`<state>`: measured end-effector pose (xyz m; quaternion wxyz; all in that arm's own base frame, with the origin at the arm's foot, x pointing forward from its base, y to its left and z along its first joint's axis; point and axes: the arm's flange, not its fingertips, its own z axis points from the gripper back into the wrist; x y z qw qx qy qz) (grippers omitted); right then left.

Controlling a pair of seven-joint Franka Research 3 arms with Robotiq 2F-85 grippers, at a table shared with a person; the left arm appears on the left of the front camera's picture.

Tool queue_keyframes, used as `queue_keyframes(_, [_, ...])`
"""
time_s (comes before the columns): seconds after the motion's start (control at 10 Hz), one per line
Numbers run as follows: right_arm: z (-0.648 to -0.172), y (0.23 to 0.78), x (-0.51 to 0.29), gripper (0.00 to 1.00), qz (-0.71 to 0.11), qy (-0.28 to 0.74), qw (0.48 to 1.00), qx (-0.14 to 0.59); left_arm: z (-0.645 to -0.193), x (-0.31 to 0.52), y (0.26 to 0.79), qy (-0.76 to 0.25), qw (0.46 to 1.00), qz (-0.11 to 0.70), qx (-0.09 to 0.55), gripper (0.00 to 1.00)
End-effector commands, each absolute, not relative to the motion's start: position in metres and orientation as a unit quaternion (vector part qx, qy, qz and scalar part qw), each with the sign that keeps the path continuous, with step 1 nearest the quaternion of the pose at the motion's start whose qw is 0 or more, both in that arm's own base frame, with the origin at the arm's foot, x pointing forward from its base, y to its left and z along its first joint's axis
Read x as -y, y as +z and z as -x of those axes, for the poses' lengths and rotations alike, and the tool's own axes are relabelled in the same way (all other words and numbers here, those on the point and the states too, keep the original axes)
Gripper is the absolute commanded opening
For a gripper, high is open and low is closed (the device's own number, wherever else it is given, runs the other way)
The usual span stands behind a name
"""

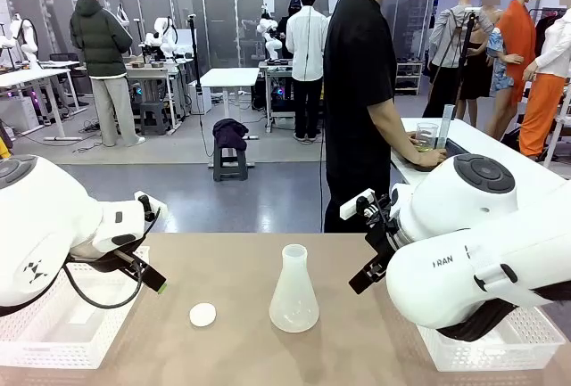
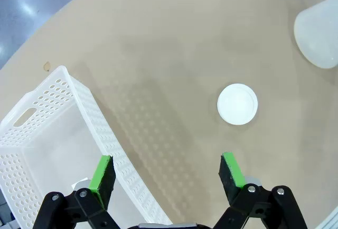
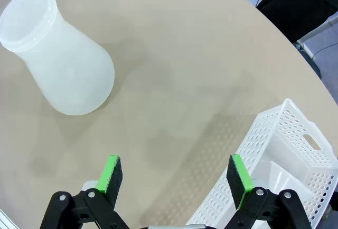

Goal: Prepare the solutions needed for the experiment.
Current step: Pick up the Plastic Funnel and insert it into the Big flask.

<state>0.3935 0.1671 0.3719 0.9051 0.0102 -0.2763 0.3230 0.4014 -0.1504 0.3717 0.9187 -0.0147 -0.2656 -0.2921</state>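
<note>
A translucent white conical flask (image 1: 293, 295) stands upright at the table's middle and looks empty; the solutions are out of view. It shows again in the right wrist view as the flask (image 3: 63, 65), up and to the left of my open right gripper (image 3: 174, 173), and its base sits at the top right edge of the left wrist view as the flask (image 2: 319, 33). A small round white stopper disc (image 1: 202, 315) lies to its left. My left gripper (image 2: 166, 173) hangs open above the table, with the disc (image 2: 237, 103) just beyond its right finger. In the front view the left gripper (image 1: 153, 245) and right gripper (image 1: 361, 243) flank the flask, both empty.
A white perforated basket (image 1: 53, 337) sits under my left arm, another basket (image 1: 500, 346) under my right. They show as the basket (image 2: 53, 112) and the basket (image 3: 285, 134) in the wrist views. A person in black stands at a side table behind, one hand by a clear beaker (image 1: 426, 135).
</note>
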Motion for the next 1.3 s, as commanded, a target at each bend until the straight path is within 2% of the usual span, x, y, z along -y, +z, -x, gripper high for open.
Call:
queue_keyframes(0.0, [-0.394, 0.372, -0.167, 1.0, -0.011, 0.322, 0.905, 0.276, -0.401, 0.15, 0.372, -0.292, 0.919, 0.015, 0.266, 1.0])
queue_keyframes(0.8, [-0.394, 0.372, -0.167, 1.0, -0.011, 0.322, 0.905, 0.276, -0.401, 0.15, 0.372, -0.292, 0.919, 0.015, 0.266, 1.0])
queue_keyframes(1.2, [-0.365, 0.41, -0.175, 1.0, 0.027, 0.263, 0.918, 0.294, -0.374, 0.141, 0.418, -0.278, 0.916, 0.001, 0.289, 1.0])
